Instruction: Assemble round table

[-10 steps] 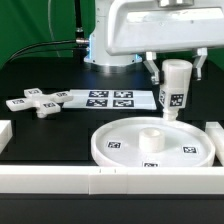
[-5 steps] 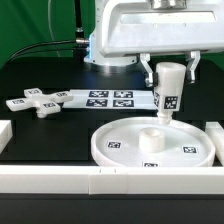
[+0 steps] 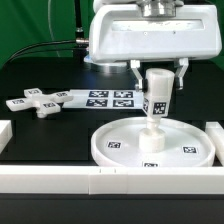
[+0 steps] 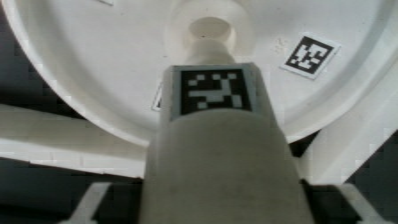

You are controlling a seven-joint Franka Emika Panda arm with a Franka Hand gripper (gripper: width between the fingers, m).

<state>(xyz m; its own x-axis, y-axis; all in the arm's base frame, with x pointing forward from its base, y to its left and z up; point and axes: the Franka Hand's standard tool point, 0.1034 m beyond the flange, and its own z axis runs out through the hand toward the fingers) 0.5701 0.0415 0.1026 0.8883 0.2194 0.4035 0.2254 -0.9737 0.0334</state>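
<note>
My gripper [image 3: 159, 76] has its jaws pinching the cylinder leg [image 3: 156, 100] upright over the hub [image 3: 152, 130] of the round disc [image 3: 118, 132], contact unclear; seating the leg is the step in hand; next, I judge, a straight, centred descent.

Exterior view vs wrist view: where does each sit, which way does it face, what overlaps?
Exterior view: off the arm, above the near rail, facing across the disc toward the arm; shows the white wrist housing and the pincer shut on the leg.
Wrist view: on the wrist, looking down along the leg at the disc; dark pincer parts flank the leg.
Shared: leg, disc, centre hub.
</note>
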